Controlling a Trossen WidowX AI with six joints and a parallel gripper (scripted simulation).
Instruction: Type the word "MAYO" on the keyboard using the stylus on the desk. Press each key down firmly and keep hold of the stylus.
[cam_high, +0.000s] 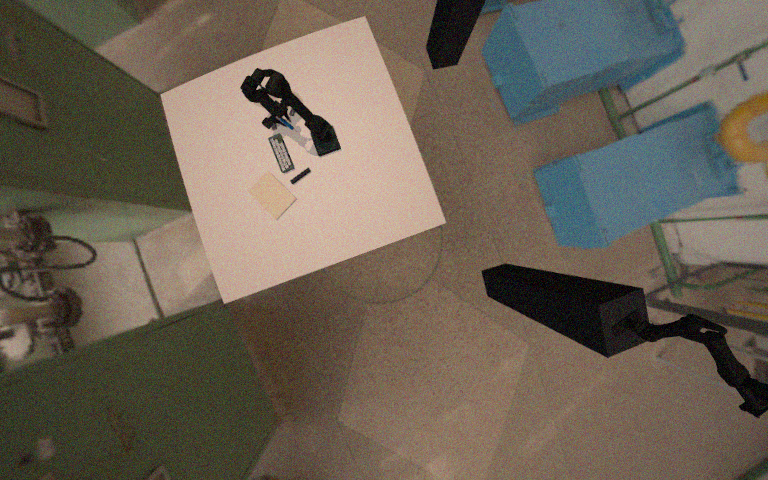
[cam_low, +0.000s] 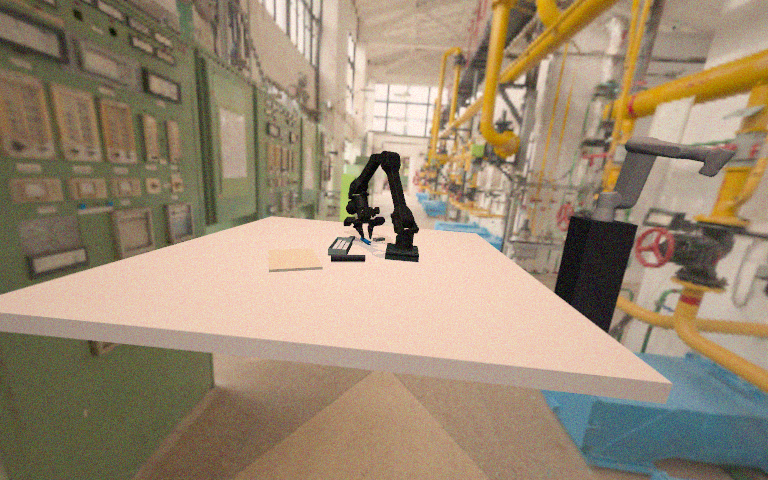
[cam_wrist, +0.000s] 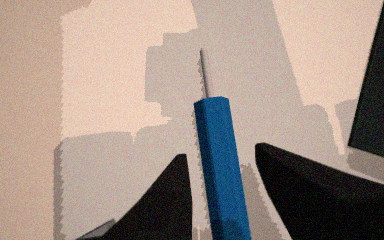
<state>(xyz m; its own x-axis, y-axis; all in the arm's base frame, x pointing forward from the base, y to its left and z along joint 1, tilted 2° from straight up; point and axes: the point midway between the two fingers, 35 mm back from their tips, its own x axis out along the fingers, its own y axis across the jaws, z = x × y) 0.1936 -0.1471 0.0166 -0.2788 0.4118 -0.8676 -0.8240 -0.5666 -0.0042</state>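
Note:
The blue stylus (cam_high: 288, 124) (cam_low: 365, 241) (cam_wrist: 217, 155) lies on the desk, its thin grey tip pointing up in the wrist view. My gripper (cam_low: 366, 236) (cam_wrist: 221, 157) points down over it and is partly open. The stylus runs between the two black fingers, with a gap on each side. The keyboard (cam_high: 280, 152) (cam_low: 340, 245) is a dark green tray with white keys. It stands close to the stylus, and only its dark edge (cam_wrist: 372, 105) shows at the right of the wrist view; its letters cannot be read now.
A dark bar (cam_high: 300, 176) (cam_low: 347, 258) lies beside the keyboard's far end from the gripper. A flat tan board (cam_high: 272, 195) (cam_low: 294, 259) lies beyond it. A small grey object (cam_low: 378, 239) lies behind the stylus. My arm's base (cam_high: 326, 141) (cam_low: 402, 253) stands on the desk (cam_high: 351, 215) (cam_low: 362, 305).

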